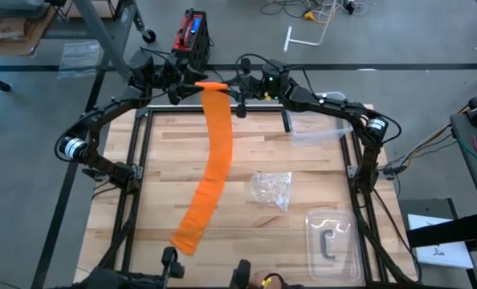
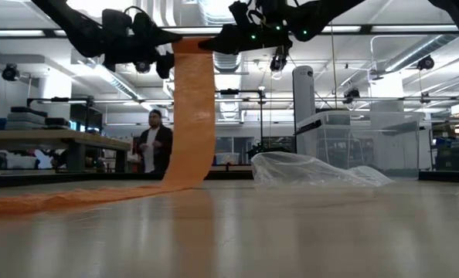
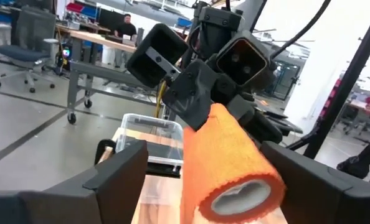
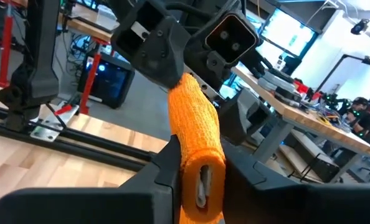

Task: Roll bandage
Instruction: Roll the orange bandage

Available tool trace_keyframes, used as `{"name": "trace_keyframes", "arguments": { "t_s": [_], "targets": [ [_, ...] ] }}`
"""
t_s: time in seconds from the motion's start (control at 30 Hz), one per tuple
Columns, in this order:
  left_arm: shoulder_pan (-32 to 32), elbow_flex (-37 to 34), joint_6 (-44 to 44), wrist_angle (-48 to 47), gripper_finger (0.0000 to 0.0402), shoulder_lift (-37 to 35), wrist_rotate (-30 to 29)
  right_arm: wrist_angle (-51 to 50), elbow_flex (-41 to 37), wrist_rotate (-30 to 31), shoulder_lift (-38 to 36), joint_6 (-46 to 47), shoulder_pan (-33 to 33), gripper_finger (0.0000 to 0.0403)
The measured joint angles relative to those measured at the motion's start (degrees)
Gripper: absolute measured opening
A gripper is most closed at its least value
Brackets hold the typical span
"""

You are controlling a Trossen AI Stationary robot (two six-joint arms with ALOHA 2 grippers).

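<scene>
The orange bandage is part roll, part loose strip. Its small roll (image 1: 211,84) is held level in the air over the table's far edge, between my two grippers. From the roll the strip (image 2: 192,116) hangs down to the table, and its tail (image 1: 189,233) lies flat toward the near edge. My right gripper (image 1: 232,88) is shut on the roll's right end. My left gripper (image 3: 207,155) is open, one finger on either side of the roll's left end (image 3: 241,186). My right gripper pinches the roll's right end (image 4: 200,155) between its two fingers. It comes in level from the table's right, the fingers lying along the roll. The roll is lifted clear, with the strip hanging slack below it. My left gripper: whether its fingers (image 3: 119,177) touch the roll, I cannot tell.
A crumpled clear wrapper (image 1: 272,190) lies right of the strip. A clear plastic tray (image 1: 332,241) sits at the near right corner, and a clear plastic box stands at the far right. A person (image 2: 154,147) stands in the room beyond the table.
</scene>
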Motion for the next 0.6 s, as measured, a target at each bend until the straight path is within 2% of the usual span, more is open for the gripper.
{"name": "trace_keyframes", "arguments": {
  "t_s": [0.43, 0.6],
  "targets": [
    [-1.4, 0.0, 3.0, 0.0, 0.0145, 0.0, 1.8, 0.0, 0.0, 0.0, -0.2, 4.0, 0.0, 0.0096],
    [-1.5, 0.0, 3.9, 0.0, 0.0098, 0.0, 1.8, 0.0, 0.0, -0.1, -0.2, 8.6, 0.0, 0.0123]
  ]
}}
